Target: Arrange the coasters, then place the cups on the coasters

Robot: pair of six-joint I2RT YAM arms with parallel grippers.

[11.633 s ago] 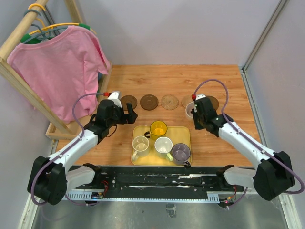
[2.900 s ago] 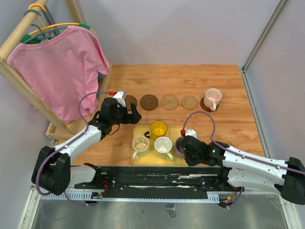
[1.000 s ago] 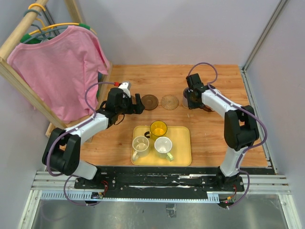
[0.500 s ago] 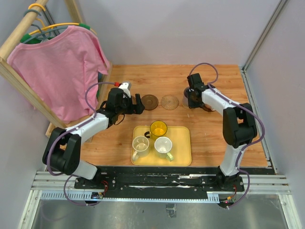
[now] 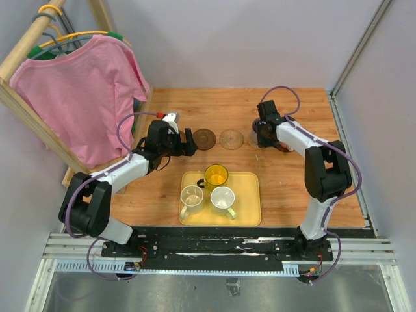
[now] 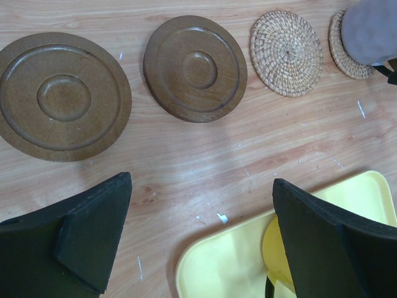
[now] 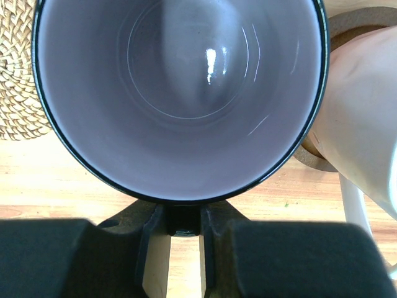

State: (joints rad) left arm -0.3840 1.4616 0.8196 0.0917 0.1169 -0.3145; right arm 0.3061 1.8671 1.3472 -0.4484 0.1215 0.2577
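Yellow tray (image 5: 250,195) with three cups (image 5: 223,197), three brown coasters (image 6: 194,68), two woven coasters (image 6: 286,53)

Grey-purple cup (image 6: 372,28) upright over tan coaster (image 6: 343,54)

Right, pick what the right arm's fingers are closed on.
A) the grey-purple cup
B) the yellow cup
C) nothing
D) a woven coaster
A: in the right wrist view the right arm's fingers pinch the black handle of the grey-purple cup, which fills the frame beside the pale pink cup.
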